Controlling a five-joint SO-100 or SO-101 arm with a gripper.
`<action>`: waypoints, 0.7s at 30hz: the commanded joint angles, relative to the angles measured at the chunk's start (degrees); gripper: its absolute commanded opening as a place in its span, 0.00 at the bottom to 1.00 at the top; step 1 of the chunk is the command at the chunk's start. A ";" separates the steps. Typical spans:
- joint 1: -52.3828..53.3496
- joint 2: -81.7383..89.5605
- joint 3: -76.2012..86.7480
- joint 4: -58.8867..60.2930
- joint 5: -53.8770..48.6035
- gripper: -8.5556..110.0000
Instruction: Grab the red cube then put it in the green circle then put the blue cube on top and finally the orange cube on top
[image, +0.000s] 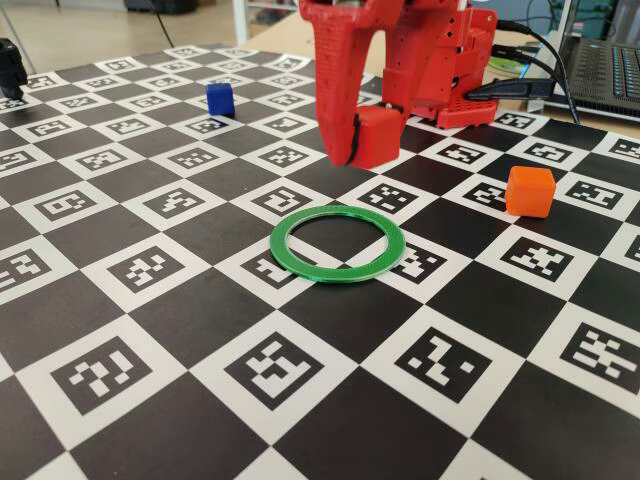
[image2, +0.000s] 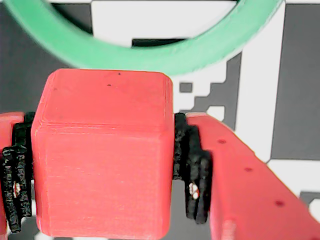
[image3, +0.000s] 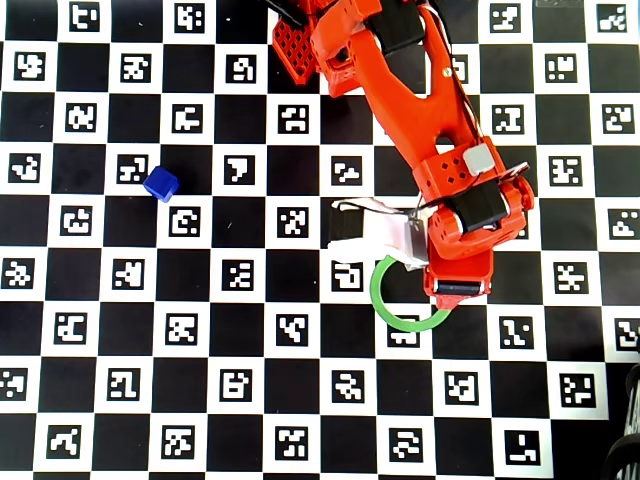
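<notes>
Tool is pinching the red cube so we can drop it inside the green circle, just short of it.

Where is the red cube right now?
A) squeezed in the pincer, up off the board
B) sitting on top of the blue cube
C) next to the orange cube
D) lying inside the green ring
A: the red cube sits clamped in the pincer, above the board, short of the green ring.

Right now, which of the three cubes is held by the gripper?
The red cube: the gripper is shut on it, above the board, near the green circle. The blue cube and the orange cube rest on the board, untouched.
</notes>
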 joint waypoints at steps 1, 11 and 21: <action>0.97 1.58 0.44 -1.76 -1.67 0.06; 2.55 -0.70 5.71 -6.68 -3.69 0.06; 2.81 -4.39 5.01 -8.26 -5.27 0.06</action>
